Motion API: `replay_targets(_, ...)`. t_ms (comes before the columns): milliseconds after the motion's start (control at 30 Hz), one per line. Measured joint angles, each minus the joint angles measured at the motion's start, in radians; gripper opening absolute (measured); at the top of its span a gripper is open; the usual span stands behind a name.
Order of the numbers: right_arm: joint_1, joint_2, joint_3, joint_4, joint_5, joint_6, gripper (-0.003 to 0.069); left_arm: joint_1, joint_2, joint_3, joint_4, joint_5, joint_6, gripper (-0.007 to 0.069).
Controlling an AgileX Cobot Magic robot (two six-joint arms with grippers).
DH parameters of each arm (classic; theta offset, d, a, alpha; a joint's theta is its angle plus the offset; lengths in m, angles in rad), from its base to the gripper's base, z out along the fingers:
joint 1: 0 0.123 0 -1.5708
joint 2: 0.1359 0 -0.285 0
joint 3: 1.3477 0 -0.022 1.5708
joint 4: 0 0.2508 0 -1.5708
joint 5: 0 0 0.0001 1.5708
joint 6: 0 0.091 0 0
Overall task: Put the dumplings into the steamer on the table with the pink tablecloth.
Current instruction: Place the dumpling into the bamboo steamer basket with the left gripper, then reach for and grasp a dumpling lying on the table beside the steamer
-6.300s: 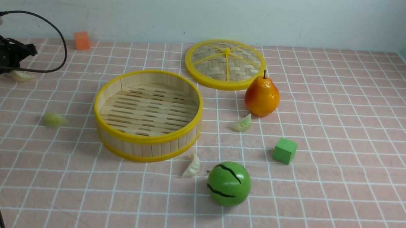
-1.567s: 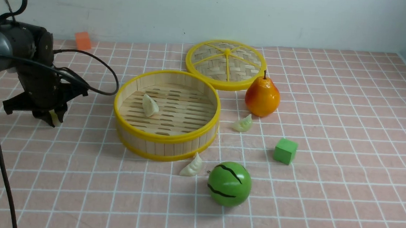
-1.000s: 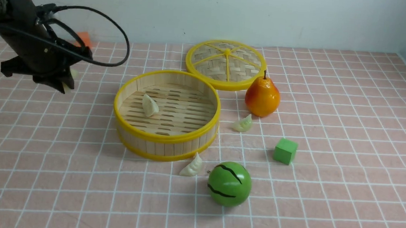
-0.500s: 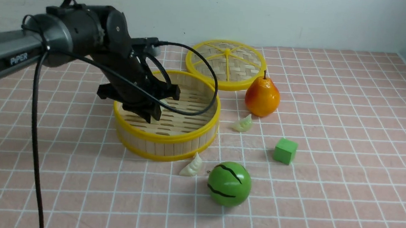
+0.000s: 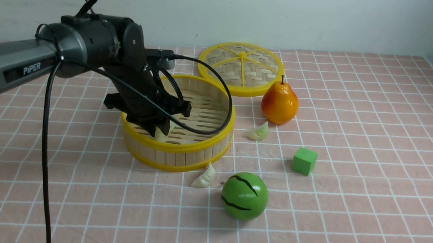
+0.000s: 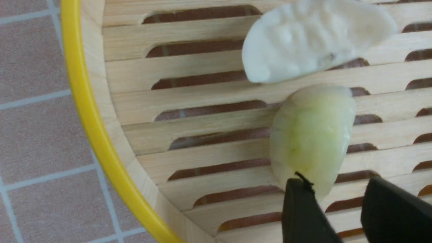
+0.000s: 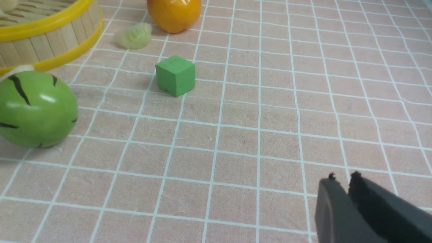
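The steamer point(image 5: 183, 148) stands mid-table on the pink tablecloth point(image 5: 350, 186). My left gripper point(image 5: 160, 130) reaches down inside it. In the left wrist view its jaws point(image 6: 337, 180) stand apart above the slatted floor near the yellow rim point(image 6: 87, 111). A pale green dumpling point(image 6: 312, 135) lies on the slats, its end brushing one fingertip point(image 6: 298, 184). A white dumpling point(image 6: 314, 37) lies just beyond it. Two more dumplings sit on the cloth, one by the pear point(image 5: 259, 132) and one in front of the steamer point(image 5: 205, 178). My right gripper point(image 7: 342, 175) hovers shut and empty over bare cloth.
A pear point(image 5: 279, 103), a green striped melon ball point(image 5: 244, 196) and a green cube point(image 5: 304, 160) stand right of the steamer. The flat woven lid point(image 5: 241, 67) lies behind it. The left arm's black cable point(image 5: 45, 162) hangs down at the left.
My left arm swung from the table's left side into the steamer carrying the green dumpling. Its jaws have parted and the dumpling now lies on the slats.
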State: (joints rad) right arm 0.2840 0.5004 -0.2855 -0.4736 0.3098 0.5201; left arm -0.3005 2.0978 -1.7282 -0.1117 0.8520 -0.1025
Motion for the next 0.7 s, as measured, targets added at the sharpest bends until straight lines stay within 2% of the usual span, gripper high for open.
replay_targets(133, 0.000, 0.000, 0.000, 0.000, -0.005, 0.000, 0.0080, 0.000, 0.000, 0.000, 0.014, 0.011, 0.000, 0.0368)
replay_targets(333, 0.000, 0.000, 0.000, 0.000, -0.005, 0.000, 0.0085, 0.000, -0.015, -0.035, 0.015, 0.038, 0.000, 0.0396)
replay_targets(567, 0.000, 0.000, 0.000, 0.026, -0.002, 0.000, 0.0091, 0.000, -0.127, -0.229, 0.022, 0.200, 0.000, 0.0367)
replay_targets(600, 0.000, 0.000, 0.000, 0.038, 0.001, 0.000, 0.0091, 0.000, -0.148, -0.258, 0.024, 0.235, 0.000, 0.0353)
replay_targets(633, 0.000, 0.001, 0.000, 0.051, 0.008, 0.000, 0.0092, 0.000, -0.194, -0.315, 0.038, 0.316, 0.000, 0.0307)
replay_targets(700, 0.000, 0.010, 0.000, 0.053, 0.010, 0.000, 0.0092, 0.000, -0.233, -0.338, 0.055, 0.349, 0.000, 0.0267)
